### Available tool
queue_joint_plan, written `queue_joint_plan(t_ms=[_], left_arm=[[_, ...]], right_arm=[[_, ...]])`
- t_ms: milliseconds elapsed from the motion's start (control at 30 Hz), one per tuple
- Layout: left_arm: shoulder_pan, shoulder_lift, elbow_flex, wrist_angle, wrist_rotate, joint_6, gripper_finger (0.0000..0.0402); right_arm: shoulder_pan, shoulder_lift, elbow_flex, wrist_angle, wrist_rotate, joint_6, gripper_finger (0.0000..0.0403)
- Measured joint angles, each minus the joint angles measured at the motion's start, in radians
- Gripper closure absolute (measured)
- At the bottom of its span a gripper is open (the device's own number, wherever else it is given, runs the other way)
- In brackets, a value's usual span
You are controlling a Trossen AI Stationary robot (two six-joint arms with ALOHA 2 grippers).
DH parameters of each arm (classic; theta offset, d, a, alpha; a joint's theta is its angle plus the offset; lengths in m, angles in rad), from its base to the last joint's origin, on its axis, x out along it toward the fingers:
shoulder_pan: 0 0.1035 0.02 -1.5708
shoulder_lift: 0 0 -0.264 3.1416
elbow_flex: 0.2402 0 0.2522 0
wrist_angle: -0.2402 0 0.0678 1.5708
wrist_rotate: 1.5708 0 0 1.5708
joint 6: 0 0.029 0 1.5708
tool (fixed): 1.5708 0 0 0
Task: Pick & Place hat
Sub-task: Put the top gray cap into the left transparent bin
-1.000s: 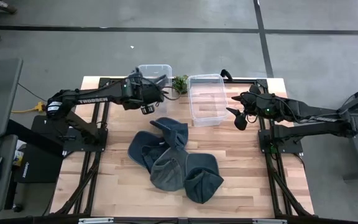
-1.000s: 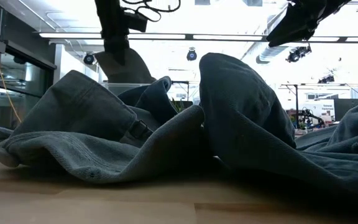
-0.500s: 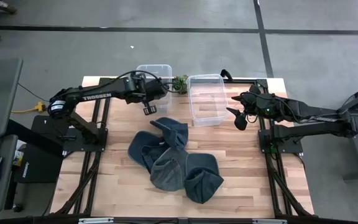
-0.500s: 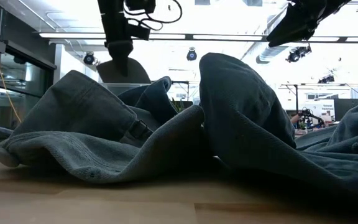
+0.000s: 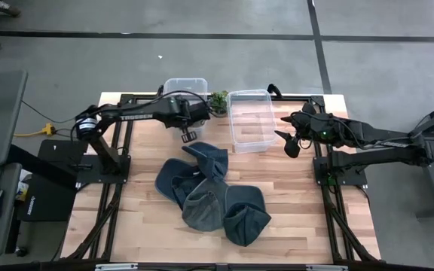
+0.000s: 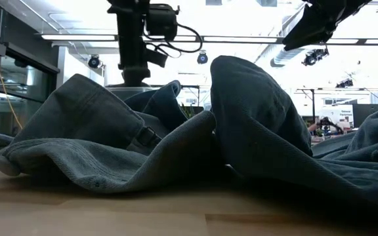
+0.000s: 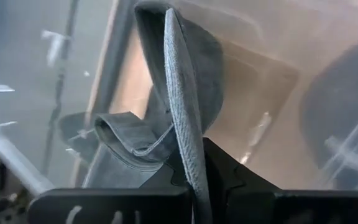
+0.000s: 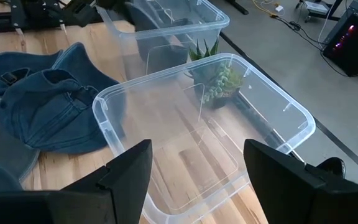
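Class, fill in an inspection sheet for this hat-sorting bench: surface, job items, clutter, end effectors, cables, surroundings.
Surface: wooden table, bare around the pile.
Job's things: denim hats heaped mid-table; one hat pinched by the left end effector at the left bin; right bin empty.
Clutter: small plant between the bins.
End effectors: left end effector shut on the hat; right end effector open, beside the right bin.
Cables: yellow cord left of the table.
Surroundings: grey floor with dark lines.

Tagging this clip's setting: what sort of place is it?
Probably an open industrial lab or workshop: taped concrete floor, ceiling strip lights, and a wooden bench fitted with robot arms.
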Motion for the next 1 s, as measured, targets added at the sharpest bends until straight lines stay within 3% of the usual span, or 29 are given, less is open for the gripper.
queue_joint_plan(t_ms=[100, 300, 700, 1000], left_arm=[[0.0, 0.005, 0.0, -0.01, 0.056, -0.008, 0.0368], [0.0, 0.002, 0.0, -0.001, 0.058, -0.006, 0.0315], [0.0, -0.059, 0.001, -0.005, 0.112, 0.019, 0.0162], [0.0, -0.126, 0.035, -0.026, 0.081, 0.019, 0.0142]], right_arm=[[0.0, 0.0, 0.0, 0.0, 0.0, -0.002, 0.0153], [0.0, 0.0, 0.0, 0.0, 0.001, -0.007, 0.0153], [0.0, 0.0, 0.0, 0.0, 0.0, -0.007, 0.0153], [0.0, 0.0, 0.0, 0.0, 0.0, -0.007, 0.0153]])
